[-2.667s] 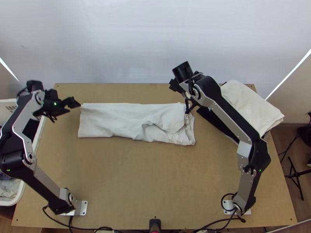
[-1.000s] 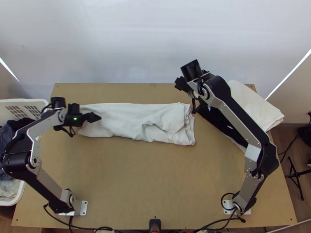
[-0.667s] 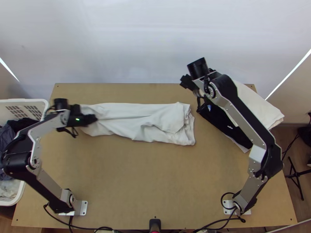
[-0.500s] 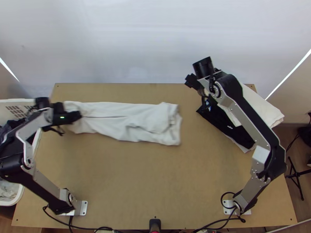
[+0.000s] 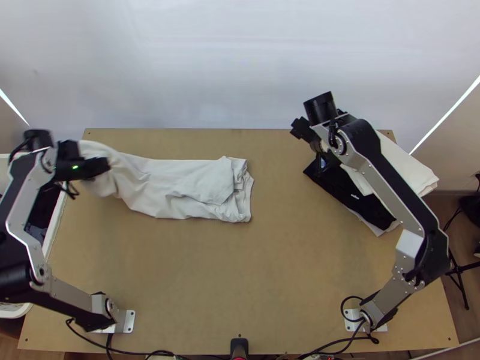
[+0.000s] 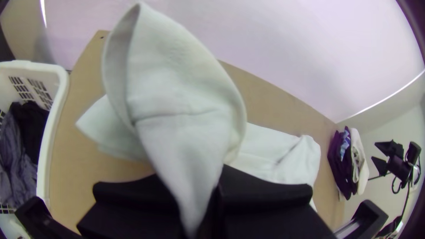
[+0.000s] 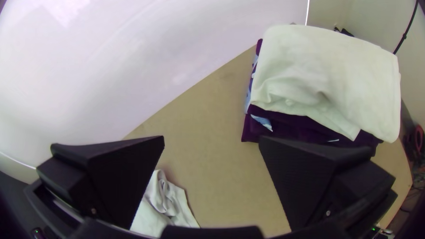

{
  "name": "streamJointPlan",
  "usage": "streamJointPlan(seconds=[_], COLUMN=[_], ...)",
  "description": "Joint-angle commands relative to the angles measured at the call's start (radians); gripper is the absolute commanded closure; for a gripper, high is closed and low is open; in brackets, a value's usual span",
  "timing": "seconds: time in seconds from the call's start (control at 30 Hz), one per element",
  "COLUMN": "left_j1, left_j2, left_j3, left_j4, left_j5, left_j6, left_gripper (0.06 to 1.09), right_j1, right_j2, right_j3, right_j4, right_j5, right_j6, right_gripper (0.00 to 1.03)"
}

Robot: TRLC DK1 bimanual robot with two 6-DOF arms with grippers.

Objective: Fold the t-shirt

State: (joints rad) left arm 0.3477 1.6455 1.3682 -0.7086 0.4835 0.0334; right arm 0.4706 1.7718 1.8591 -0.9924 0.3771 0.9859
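— "Black left gripper point(image 5: 107, 165) grasps the folded white cloth t-shirt point(image 5: 192, 186) by one raised end; the rest lies on the light wooden table point(image 5: 264, 282);"
— "and black right gripper point(image 5: 312, 146) hangs released; fingers point(image 7: 124, 172) wide apart!"

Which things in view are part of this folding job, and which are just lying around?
In the job:
- white t-shirt, one end lifted
- left gripper, holding that end
- right gripper, open and empty
- table

Apparently not in it:
- folded stack at the table's far right
- basket with dark clothes
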Motion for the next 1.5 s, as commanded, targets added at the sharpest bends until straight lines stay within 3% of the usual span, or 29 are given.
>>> streamJointPlan(seconds=[0.0, 0.37, 0.73, 0.77, 0.8, 0.87, 0.9, 1.13, 1.3, 1.37, 1.47], left_j1=[-0.297, -0.638, -0.852, -0.877, -0.905, -0.961, -0.980, -1.004, -0.892, -0.826, -0.713], left_j2=[-0.092, 0.034, 0.192, 0.201, 0.218, 0.278, 0.307, 0.410, 0.333, 0.290, 0.254], left_j3=[0.057, 0.207, 0.304, 0.308, 0.322, 0.396, 0.460, 0.833, 0.873, 0.841, 0.778], left_j4=[-0.092, -0.114, -0.207, -0.209, -0.209, -0.235, -0.242, -0.203, -0.154, -0.160, -0.218], left_j5=[-0.092, -0.175, -0.168, -0.160, -0.155, -0.152, -0.154, -0.091, 0.049, 0.058, 0.058], left_j6=[-0.070, -0.135, -0.098, -0.098, -0.104, -0.110, -0.132, -0.286, -0.365, -0.365, -0.349], left_gripper=[1.05, 1.05, 1.05, 1.02, 0.84, 0.21, 0.09, 0.10, 0.09, 0.10, 0.10], right_j1=[-0.029, -0.147, -0.208, -0.208, -0.210, -0.208, -0.207, -0.155, -0.086, -0.056, -0.012], right_j2=[-0.046, -0.161, -0.247, -0.252, -0.253, -0.256, -0.258, -0.259, -0.253, -0.241, -0.201], right_j3=[-0.020, -0.075, -0.129, -0.132, -0.135, -0.140, -0.141, -0.164, -0.207, -0.222, -0.256], right_j4=[0.003, 0.003, 0.003, 0.003, 0.003, 0.005, 0.003, 0.003, 0.028, 0.040, 0.041], right_j5=[0.000, 0.000, -0.001, -0.001, -0.001, -0.001, -0.003, -0.003, -0.006, -0.061, -0.214], right_j6=[-0.006, -0.041, -0.049, -0.049, -0.049, -0.047, -0.044, -0.033, -0.021, 0.013, 0.135], right_gripper=[0.03, 0.03, 0.03, 0.03, 0.03, 0.03, 0.03, 0.03, 0.03, 0.03, 0.03])
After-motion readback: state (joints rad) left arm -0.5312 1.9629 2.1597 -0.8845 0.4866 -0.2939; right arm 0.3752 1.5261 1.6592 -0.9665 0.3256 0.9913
